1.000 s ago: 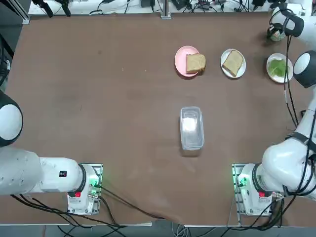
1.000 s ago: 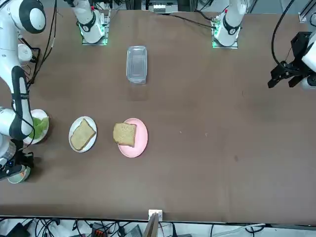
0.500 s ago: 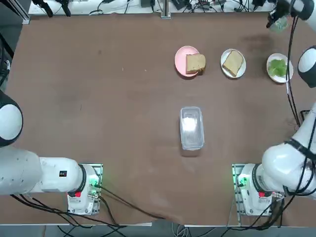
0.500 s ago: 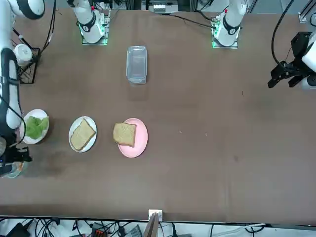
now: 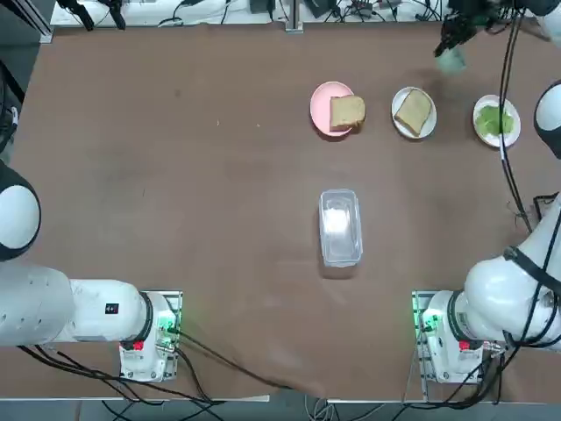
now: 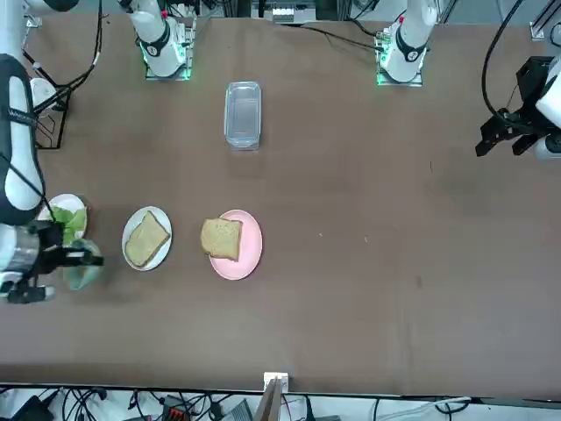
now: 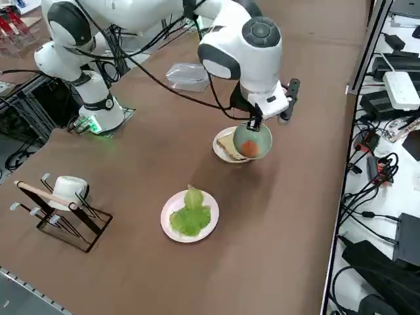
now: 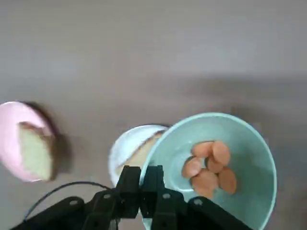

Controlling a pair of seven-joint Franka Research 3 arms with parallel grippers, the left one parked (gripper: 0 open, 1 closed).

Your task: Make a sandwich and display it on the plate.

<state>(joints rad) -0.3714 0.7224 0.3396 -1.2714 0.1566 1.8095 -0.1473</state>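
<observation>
Taking the top view as a clock face with twelve at the far edge, the brown desk (image 5: 175, 193) carries, from left to right, a pink plate (image 5: 327, 109) at about twelve with a toast slice (image 5: 347, 112) overhanging its right rim, and below it, near the centre, a clear lidded container (image 5: 340, 226) lying lengthwise. Next, toward one o'clock, the small white plate (image 5: 414, 113) holds a second toast slice (image 5: 413, 111), tilted cornerwise. Further right, at about two, another white dish bears a lettuce leaf (image 5: 493, 120). The two slices and the leaf lie apart on separate dishes, so no sandwich is assembled yet.

The right claw (image 7: 255, 123) hangs above the far side of the desk, up between one and two o'clock, just beyond the white plate. Its fingers (image 8: 129, 184) are clenched on the rim of a pale-green cup (image 7: 252, 140), which hangs roughly upright from them, mouth turned up. In the wrist view several orange slices (image 8: 209, 166) lie in the cup's bottom, and the white plate with its toast shows just beyond the cup's rim, the pink plate further off.

In the right side view a wire rack (image 7: 62, 213) holding a white cup stands at the near edge of the desk.
</observation>
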